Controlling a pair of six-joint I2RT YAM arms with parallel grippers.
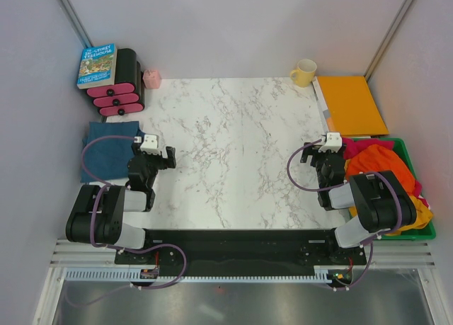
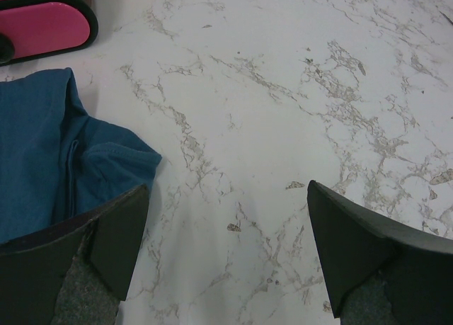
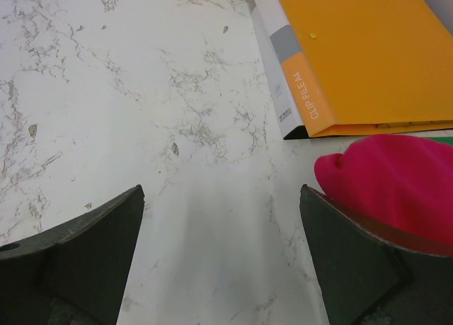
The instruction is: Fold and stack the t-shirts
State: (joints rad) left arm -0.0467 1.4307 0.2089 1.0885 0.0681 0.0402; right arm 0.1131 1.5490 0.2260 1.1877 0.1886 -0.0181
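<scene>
A folded dusty teal-blue t-shirt (image 1: 106, 149) lies at the table's left edge, and its corner (image 2: 49, 155) shows beside the left finger in the left wrist view. My left gripper (image 1: 168, 157) (image 2: 226, 247) hangs open over bare marble just right of it, holding nothing. Crumpled orange (image 1: 379, 166), magenta-pink (image 1: 357, 149) and yellow (image 1: 421, 215) t-shirts are piled in a green bin (image 1: 410, 155) at the right. Just left of that pile, my right gripper (image 1: 306, 154) (image 3: 221, 254) is open and empty over the marble. The magenta shirt (image 3: 396, 180) bulges behind its right finger.
A flat orange folder (image 1: 350, 104) (image 3: 368, 49) lies at the back right, with a yellow mug (image 1: 304, 72) beside it. At the back left are a blue book (image 1: 97, 64), a black-and-pink stacked holder (image 1: 120, 84) (image 2: 42, 24) and a small pink object (image 1: 151, 78).
</scene>
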